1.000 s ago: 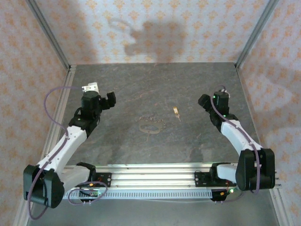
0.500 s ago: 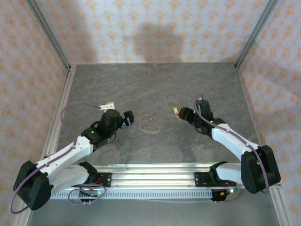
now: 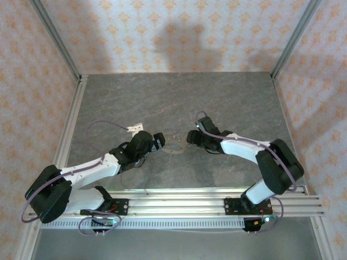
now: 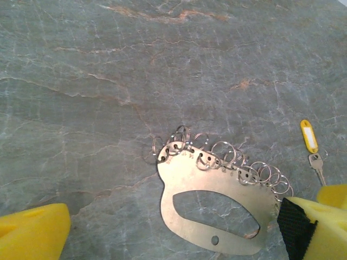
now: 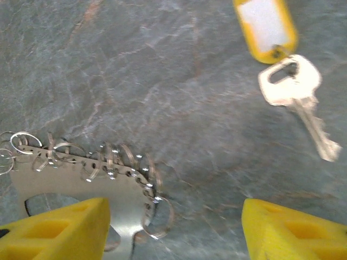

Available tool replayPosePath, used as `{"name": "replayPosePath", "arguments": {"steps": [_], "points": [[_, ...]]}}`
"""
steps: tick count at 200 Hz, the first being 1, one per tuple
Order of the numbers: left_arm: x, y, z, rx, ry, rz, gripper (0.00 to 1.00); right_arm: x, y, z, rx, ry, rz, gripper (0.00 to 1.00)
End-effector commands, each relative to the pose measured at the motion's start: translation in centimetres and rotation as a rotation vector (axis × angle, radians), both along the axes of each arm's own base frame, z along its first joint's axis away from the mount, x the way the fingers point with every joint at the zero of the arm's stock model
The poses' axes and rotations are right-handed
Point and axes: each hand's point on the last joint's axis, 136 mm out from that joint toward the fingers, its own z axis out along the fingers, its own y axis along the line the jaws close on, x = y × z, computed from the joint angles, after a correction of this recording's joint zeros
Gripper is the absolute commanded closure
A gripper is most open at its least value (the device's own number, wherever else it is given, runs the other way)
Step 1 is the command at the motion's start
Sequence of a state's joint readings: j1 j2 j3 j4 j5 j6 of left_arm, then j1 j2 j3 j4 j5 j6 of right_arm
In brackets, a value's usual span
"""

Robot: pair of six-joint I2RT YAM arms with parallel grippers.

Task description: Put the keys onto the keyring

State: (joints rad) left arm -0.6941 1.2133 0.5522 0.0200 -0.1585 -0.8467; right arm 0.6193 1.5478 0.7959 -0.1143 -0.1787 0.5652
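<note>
Two end effectors low over the grey stone-patterned tabletop (image 3: 162, 97), facing one another across the keyring (image 3: 172, 147). Left end effector (image 3: 155, 142): jaws spread wide, nothing held; the keyring (image 4: 184, 176), a flat metal plate with an oval cut-out and a row of small split rings (image 4: 227, 154) along its far edge, lies on the tabletop between the yellow fingers (image 4: 32, 235); one end of it runs up to the finger on the key's side, and contact there cannot be told. Right end effector (image 3: 193, 137): jaws parted, nothing between them; the ringed edge of the keyring (image 5: 65, 173) lies just ahead of one finger (image 5: 54, 227) and is partly covered by it; the key (image 5: 295, 92), silver with a yellow tag (image 5: 265, 21), lies flat ahead of the gap, nearer the other finger, clear of both fingertips and apart from the keyring.
</note>
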Motion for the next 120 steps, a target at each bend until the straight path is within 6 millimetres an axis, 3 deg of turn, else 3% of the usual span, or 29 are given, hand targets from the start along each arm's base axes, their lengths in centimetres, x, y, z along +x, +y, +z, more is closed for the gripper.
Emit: {"name": "replayPosePath", "arguments": {"steps": [1,70,120], "points": [[0.6,-0.3,0.2,-0.041,-0.034,0.041,0.00,0.8,1.2,0.3,-0.045,-0.022,0.007,0.35],[1.0,-1.0,-0.5,-0.044,-0.031,0.045,0.00,1.3,2.5,-1.4,-0.083,0.009,0.024,0.36],[1.0,-1.2,-0.3,-0.033,-0.034,0.037,0.00,1.3,3.6,-0.9,-0.066,0.000,0.042,0.37]]}}
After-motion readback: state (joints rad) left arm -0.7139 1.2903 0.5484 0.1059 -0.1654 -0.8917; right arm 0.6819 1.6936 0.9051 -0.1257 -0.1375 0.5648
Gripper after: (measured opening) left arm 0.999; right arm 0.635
